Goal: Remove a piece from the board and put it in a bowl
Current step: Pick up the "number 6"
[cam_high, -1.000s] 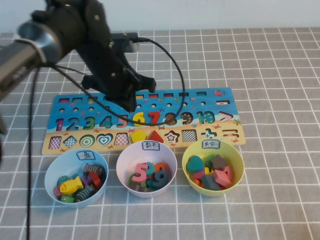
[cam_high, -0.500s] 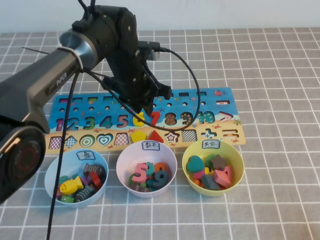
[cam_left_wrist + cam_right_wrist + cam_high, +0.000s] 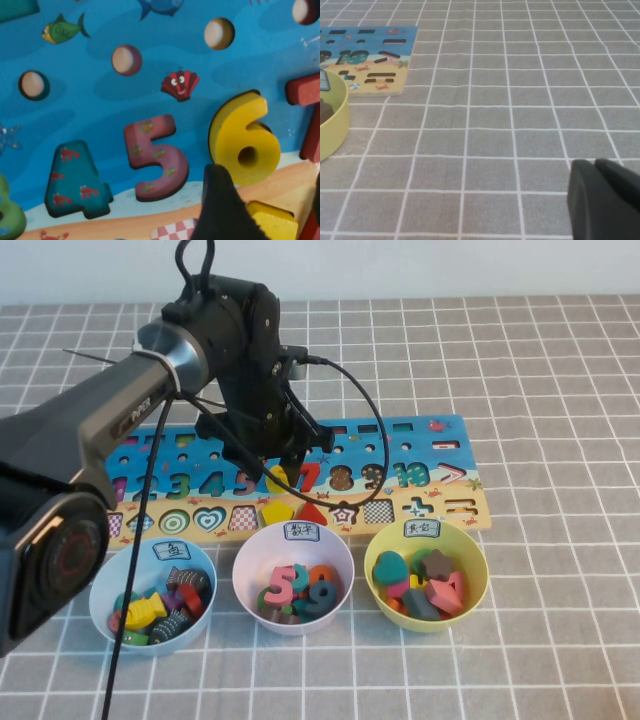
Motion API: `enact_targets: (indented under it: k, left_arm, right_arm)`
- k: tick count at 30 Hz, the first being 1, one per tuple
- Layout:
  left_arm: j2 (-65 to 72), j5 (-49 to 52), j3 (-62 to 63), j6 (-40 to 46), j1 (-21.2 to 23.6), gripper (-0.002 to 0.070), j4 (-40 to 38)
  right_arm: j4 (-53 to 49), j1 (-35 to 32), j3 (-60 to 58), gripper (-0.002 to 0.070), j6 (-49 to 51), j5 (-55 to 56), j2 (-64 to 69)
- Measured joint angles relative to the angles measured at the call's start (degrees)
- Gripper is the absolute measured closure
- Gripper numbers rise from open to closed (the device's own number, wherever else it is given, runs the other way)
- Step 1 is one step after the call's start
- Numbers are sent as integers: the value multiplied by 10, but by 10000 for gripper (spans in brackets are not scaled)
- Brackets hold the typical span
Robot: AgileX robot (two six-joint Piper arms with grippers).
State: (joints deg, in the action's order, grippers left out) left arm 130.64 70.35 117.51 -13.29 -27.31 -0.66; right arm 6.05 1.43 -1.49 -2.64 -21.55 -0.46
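The yellow "6" [image 3: 281, 478] sits in its slot on the blue and sandy board [image 3: 440, 445], between the pink "5" and the red "7" [image 3: 308, 476]. My left gripper [image 3: 276, 466] hangs right over it. In the left wrist view the "6" [image 3: 245, 142] lies flat on the board [image 3: 125, 100], and my left gripper [image 3: 267, 177] is open, with one dark finger [image 3: 220, 210] beside the numeral's lower end. The whitish-pink bowl [image 3: 239, 580] stands in front of the board, holding several numerals. My right gripper [image 3: 606, 200] is shut and empty, low over bare cloth, out of the high view.
A light blue bowl [image 3: 98, 602] of fish pieces stands left of the pink one and a yellow-green bowl [image 3: 478, 570] of shapes stands right of it. A yellow pentagon [image 3: 277, 510] and a red triangle [image 3: 312, 513] sit in the board's lower band. A black cable [image 3: 375, 430] loops over the board.
My left arm has swung in and come down, and its gripper now sits lower and closer over the yellow "6". The "6" and the bowls have not moved.
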Motion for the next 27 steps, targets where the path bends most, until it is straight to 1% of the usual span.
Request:
enact_targets:
  k: [4, 8, 11, 18, 27]
  left_arm:
    - [1, 0, 1, 2, 0, 329, 0]
    - [7, 0, 1, 2, 0, 284, 0]
    - [11, 0, 1, 2, 0, 268, 0]
    - [13, -8, 1, 0, 11, 262, 0]
    - [14, -39, 2, 0, 11, 262, -4]
  right_arm:
    - [0, 0, 0, 694, 0, 0, 0]
    - [1, 0, 0, 694, 0, 0, 0]
    - [1, 0, 0, 694, 0, 0, 0]
    - [2, 0, 0, 694, 0, 0, 0]
    - [2, 0, 0, 694, 0, 0, 0]
